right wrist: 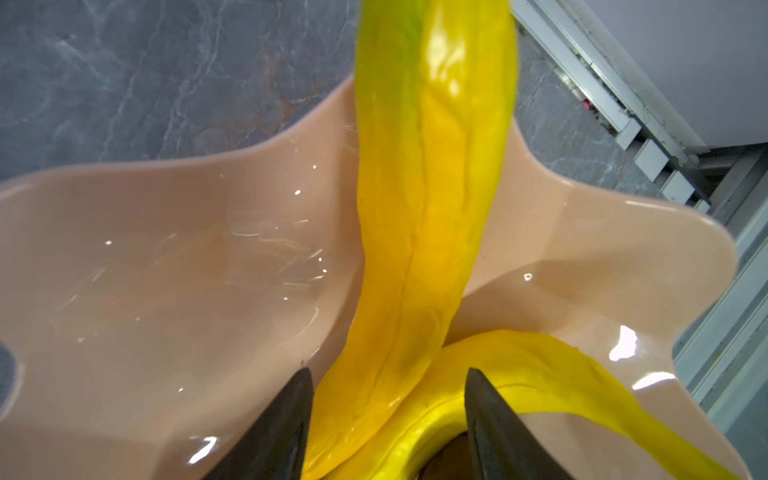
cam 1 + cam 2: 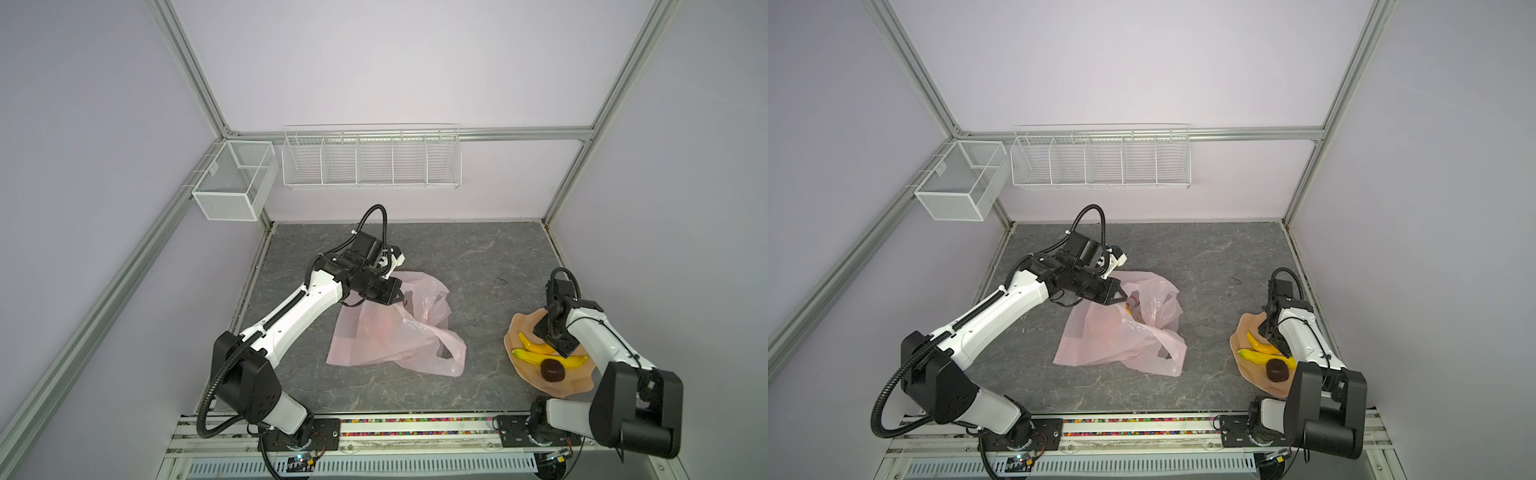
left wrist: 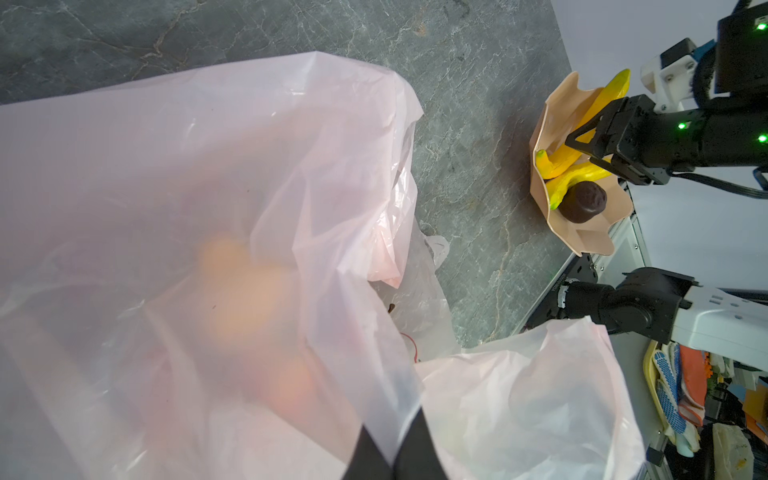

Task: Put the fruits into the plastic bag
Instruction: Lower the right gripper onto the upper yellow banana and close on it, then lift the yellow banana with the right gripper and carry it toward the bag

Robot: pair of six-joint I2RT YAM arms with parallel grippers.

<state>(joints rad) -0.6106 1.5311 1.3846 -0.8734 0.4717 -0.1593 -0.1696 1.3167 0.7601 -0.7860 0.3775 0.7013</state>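
Left pincer (image 3: 392, 451) pressed together, pinching plastic bag (image 3: 208, 166) rim; orange fruits (image 3: 245, 299) blurred behind film ahead of it. Right pincer (image 1: 388, 374) spread, straddling banana (image 1: 432, 166) on plate (image 1: 166, 270).

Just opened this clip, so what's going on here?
The left tool is pinched shut on the rim of the plastic bag, holding its mouth up. Blurry orange-toned fruit shows through the film inside. The right tool is open over the plate, its tips straddling one banana. A second banana and a dark fruit also lie on the plate, so three fruits are not yet bagged.
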